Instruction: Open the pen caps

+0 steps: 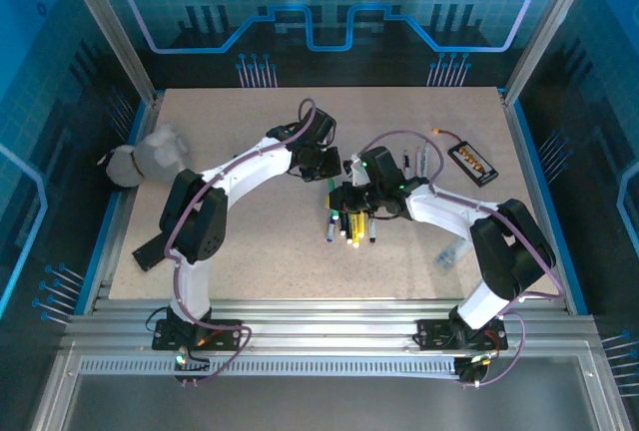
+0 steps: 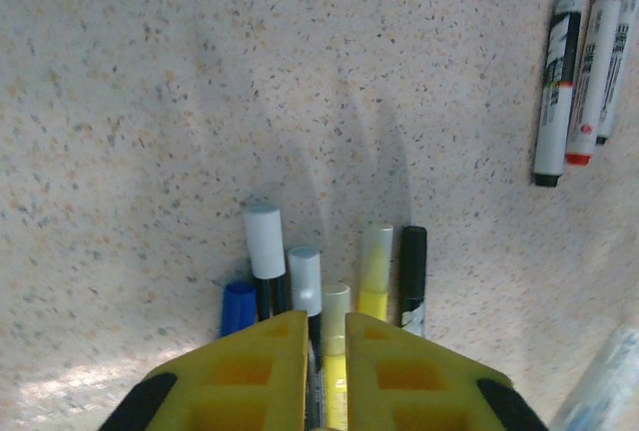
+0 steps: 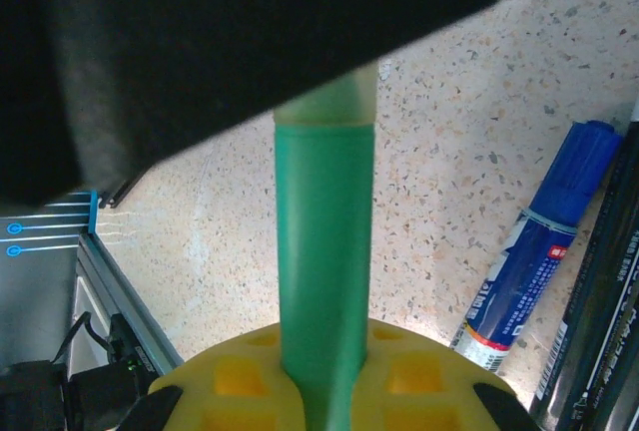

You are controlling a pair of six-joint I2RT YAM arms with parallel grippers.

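Grey-white lump sits at the left edge of the table, well apart from everything else. Left gripper is mid-table, just beside right gripper.

Left wrist view:
- Yellow fingers are close together with a narrow slit between them.
- A pale-capped yellow pen shows in the slit; cannot tell if it is pinched or lying below.
- Beyond the tips is a row of pens on the table, caps on: blue cap, white cap, shorter white cap, pale cap, black cap.

In the top view the same row lies just below the right gripper.

The right gripper is clamped on a green pen, which runs straight up its wrist view. The pen's paler top end goes under a dark blurred shape. A blue pen lies on the table just right of it.

Further right in the top view, three white pens lie close together. A black device with an orange label is near the table's right edge.
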